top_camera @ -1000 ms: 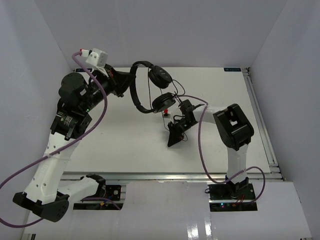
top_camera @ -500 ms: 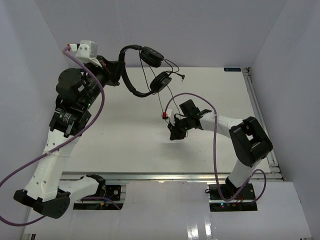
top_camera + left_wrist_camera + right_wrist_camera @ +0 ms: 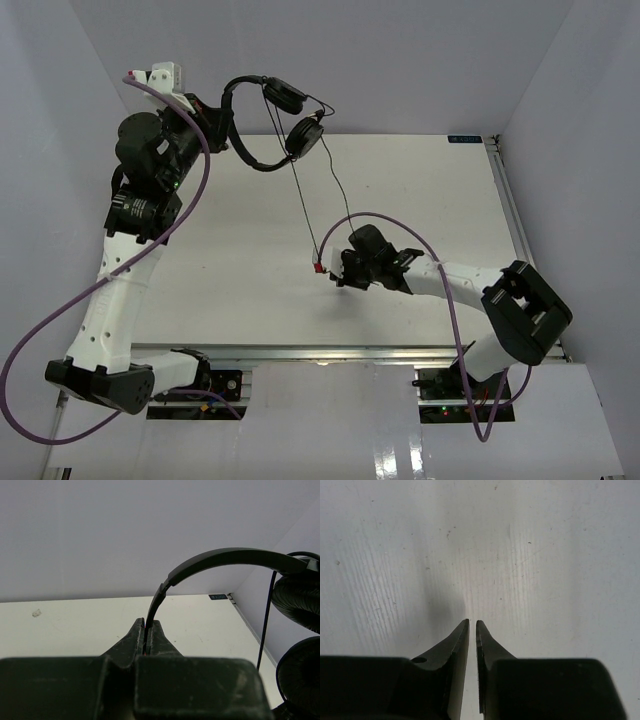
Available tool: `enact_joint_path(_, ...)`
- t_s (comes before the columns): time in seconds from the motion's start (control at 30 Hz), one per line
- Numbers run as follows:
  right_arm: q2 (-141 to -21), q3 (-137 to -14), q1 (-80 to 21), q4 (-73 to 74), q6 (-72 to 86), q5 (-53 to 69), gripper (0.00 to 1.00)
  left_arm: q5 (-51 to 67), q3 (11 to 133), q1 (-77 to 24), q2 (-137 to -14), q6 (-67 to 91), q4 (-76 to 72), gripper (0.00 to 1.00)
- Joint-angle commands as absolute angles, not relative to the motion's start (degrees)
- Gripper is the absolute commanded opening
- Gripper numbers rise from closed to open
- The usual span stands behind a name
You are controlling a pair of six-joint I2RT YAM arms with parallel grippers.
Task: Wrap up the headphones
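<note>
Our left end effector [image 3: 148,630] clamps the headband [image 3: 225,557]; the right end effector [image 3: 472,625], closed, should tension the cord [image 3: 304,210] gently.

Bright, soft light comes from above, so the white table [image 3: 230,260] looks pale and even. The shiny strip [image 3: 400,455] at the bottom of the top view has white glare. In the left wrist view the left end effector [image 3: 148,626] is very dark and a bit blurry up close, but the band of the headphones [image 3: 225,557] looks sharp. In the right wrist view the right end effector [image 3: 472,622] is dark too. The tiny scratches on the table show clearly, and a soft grey shadow [image 3: 440,611] lies beside the tips.
</note>
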State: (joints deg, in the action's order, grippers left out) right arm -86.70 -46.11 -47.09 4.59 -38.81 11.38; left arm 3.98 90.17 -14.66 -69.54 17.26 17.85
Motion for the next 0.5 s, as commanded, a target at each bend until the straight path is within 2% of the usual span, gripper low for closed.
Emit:
enact_joint_path(0.0,-84.0,-44.2,-50.7,0.8,-45.5,2.5,0.17,8.0,91.3,-11.8,-69.0,22.8,11.9,0.00)
enact_joint_path(0.13,-81.7,-41.1,-54.9,-3.6,-49.9,-4.6,0.17,9.7,90.8,-10.2,-70.5,24.0,11.4,0.00)
enact_joint_path(0.47,-73.7,-42.4,-57.8,-5.2,-53.9,-8.7,0.15,10.7,86.1,-7.4,-72.9,24.3,9.7,0.00)
